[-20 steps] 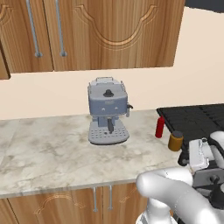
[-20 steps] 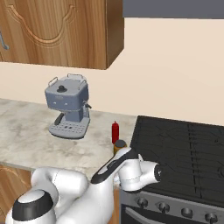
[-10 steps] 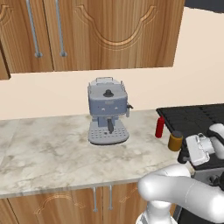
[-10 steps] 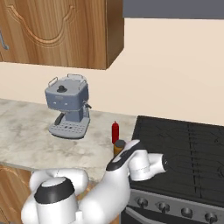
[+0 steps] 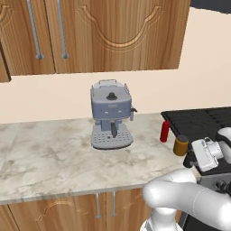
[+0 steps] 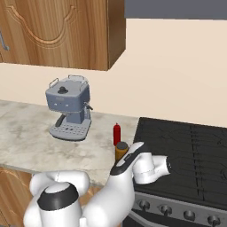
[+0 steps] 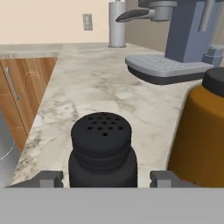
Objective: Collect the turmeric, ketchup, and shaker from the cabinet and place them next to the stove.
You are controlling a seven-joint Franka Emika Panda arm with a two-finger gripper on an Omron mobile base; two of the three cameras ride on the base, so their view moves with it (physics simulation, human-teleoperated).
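The shaker (image 7: 101, 148), black with a perforated top, stands between my two fingertips (image 7: 49, 178), with a gap on each side. My gripper (image 7: 106, 178) is open around it. Just to its right stands the turmeric jar (image 7: 199, 131), orange-brown with a dark lid. In the left base view my gripper (image 5: 191, 159) hangs at the counter's right end, beside the turmeric (image 5: 181, 145) and the red ketchup bottle (image 5: 165, 131), next to the black stove (image 5: 198, 119). The right base view shows the ketchup (image 6: 116, 133), the turmeric (image 6: 121, 150) and my arm (image 6: 119, 168). The wood cabinet (image 5: 113, 36) is shut.
A grey-blue coffee machine (image 5: 110, 115) stands mid-counter, left of the bottles, and it also appears as the coffee machine (image 6: 68, 106) in the right base view. The marble counter (image 5: 45, 153) stretches left. Base cabinets (image 7: 17, 96) lie below the counter's edge. The stove's knob panel (image 6: 177, 210) faces front.
The arm's elbow has swung and the hand has shifted slightly at the stove's edge. The ketchup and the turmeric have stayed put.
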